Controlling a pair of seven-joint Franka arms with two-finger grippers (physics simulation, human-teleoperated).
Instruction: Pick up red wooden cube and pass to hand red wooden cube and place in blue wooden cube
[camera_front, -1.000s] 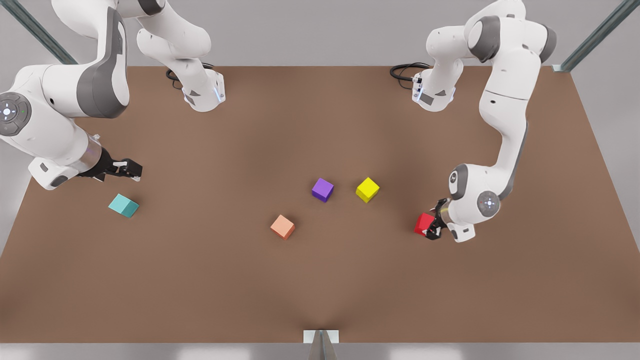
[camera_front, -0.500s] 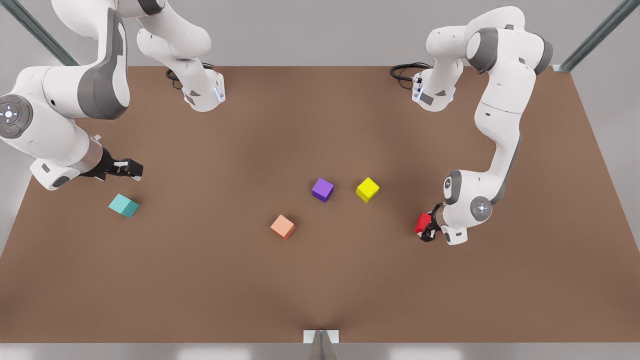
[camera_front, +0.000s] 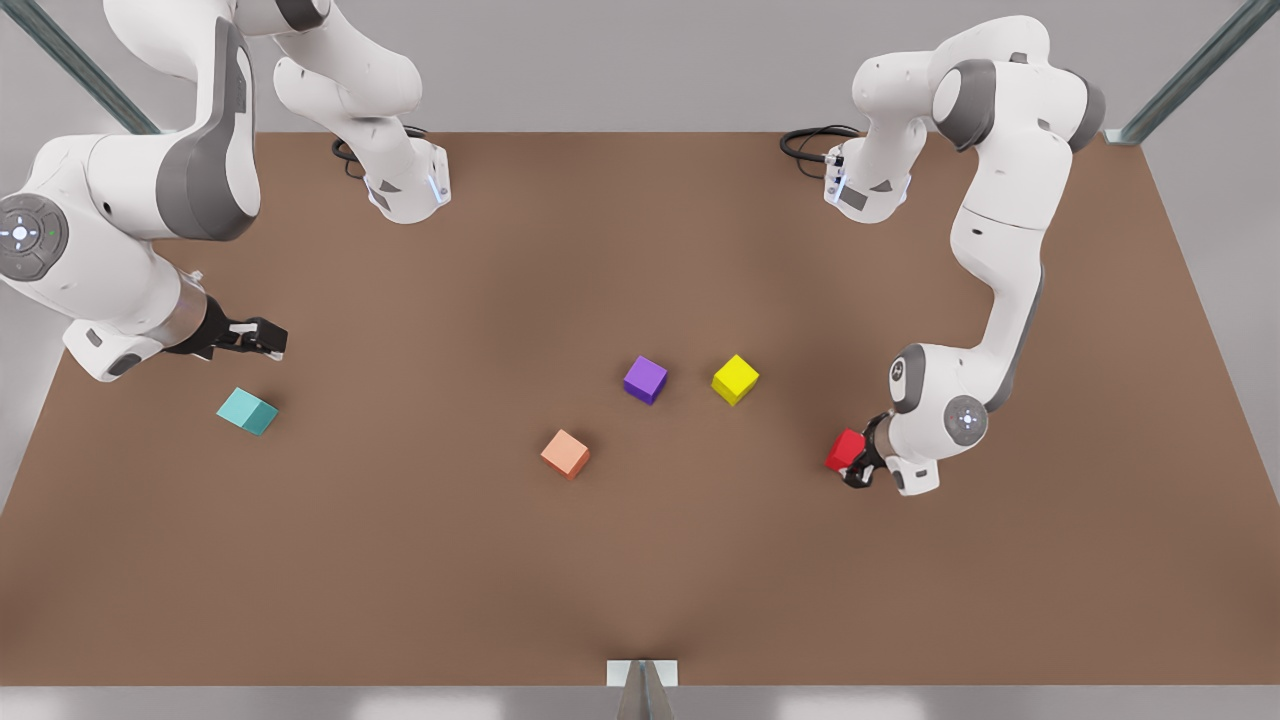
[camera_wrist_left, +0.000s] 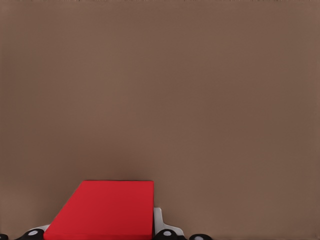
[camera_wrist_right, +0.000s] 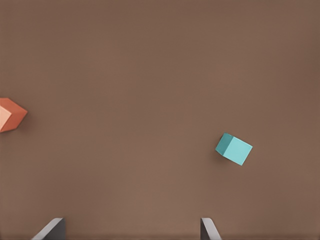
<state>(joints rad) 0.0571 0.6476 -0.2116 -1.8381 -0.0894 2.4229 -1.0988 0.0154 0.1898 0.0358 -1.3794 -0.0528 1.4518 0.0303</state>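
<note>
Red wooden cube (camera_front: 846, 449) clamped in left end effector (camera_front: 860, 462); right end effector (camera_front: 262, 338) spread apart near blue wooden cube (camera_front: 247, 411).

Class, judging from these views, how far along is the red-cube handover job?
Done: the left gripper has clamped the red wooden cube. In hand: lifting it off the table. Left: passing it to the right gripper, waiting open, then placing it at the blue wooden cube.

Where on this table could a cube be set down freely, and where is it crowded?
Bare table stretches between the blue wooden cube and the salmon cube, and along the near edge. The middle is crowded: purple cube and yellow cube. The left gripper holds the red wooden cube; the right gripper waits, open.
</note>
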